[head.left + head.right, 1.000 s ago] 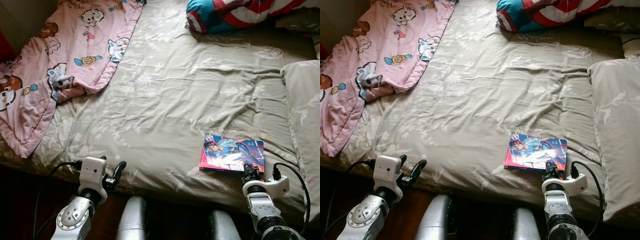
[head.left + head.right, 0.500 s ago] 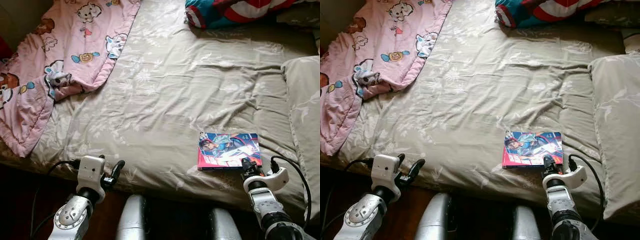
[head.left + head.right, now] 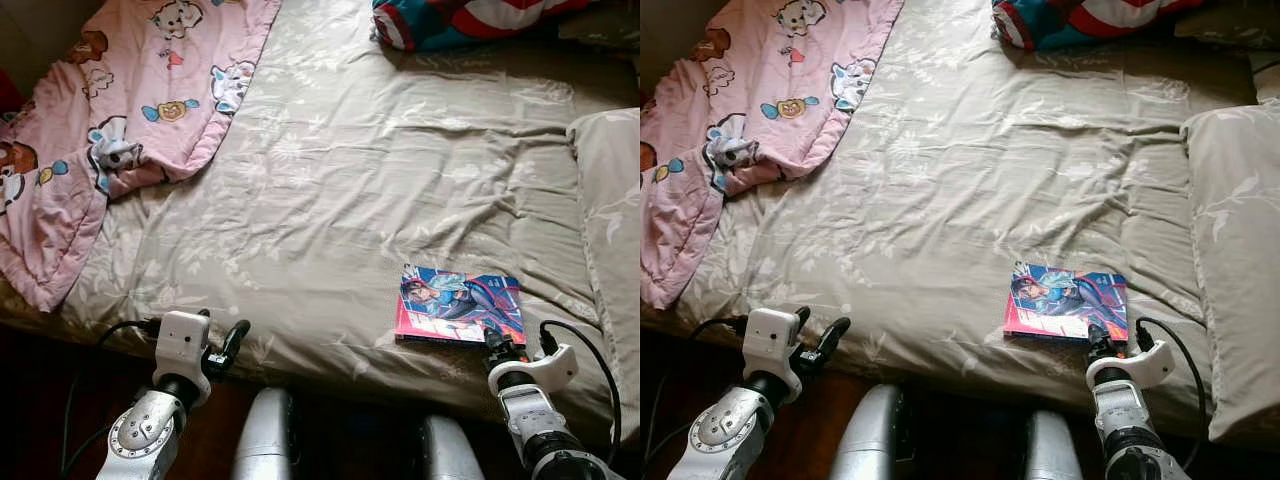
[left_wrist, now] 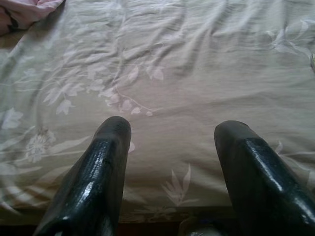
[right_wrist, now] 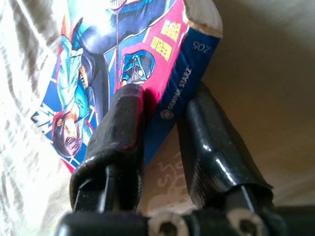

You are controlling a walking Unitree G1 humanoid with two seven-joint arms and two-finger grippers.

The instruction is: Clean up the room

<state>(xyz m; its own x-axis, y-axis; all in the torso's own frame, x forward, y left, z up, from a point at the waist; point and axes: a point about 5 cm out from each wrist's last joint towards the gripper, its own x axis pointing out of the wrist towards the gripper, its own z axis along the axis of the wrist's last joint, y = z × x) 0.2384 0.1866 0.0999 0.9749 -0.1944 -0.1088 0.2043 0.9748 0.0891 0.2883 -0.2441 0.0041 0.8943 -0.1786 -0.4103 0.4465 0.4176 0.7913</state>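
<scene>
- Glossy red-and-blue comic book (image 3: 459, 307) lay flat near the front edge of the bed (image 3: 360, 180), right of centre, cover up.
- Change vs 1 s ago: right gripper (image 3: 495, 343) had already been at the book's near right corner; 0.5 s ago its tip overlapped the cover slightly more, now it sat right at the corner. Book itself looked much where it was on the sheet; the small shifts in framing look like camera motion.
- Meaning for the task, as a guess: pick-up of the book was under way, lift not yet started, since the book still looked flat on the sheet.
- Right wrist view gave what the eye views couldn't: one finger (image 5: 120, 132) lay on the cover, the other under the spine side, book edge between them. Fingers were closed to about the book's thickness and looked clamped on it.
- Eye views gave context instead: pink cartoon blanket (image 3: 120, 120) bunched at far left, red-white-blue bundle (image 3: 470, 20) at the far edge, pillow (image 3: 610, 200) along the right.
- Left gripper (image 4: 170, 147) hovered at the bed's front edge, well apart from the book; wrist view showed fingers spread wide, nothing between them, only floral sheet beyond.
</scene>
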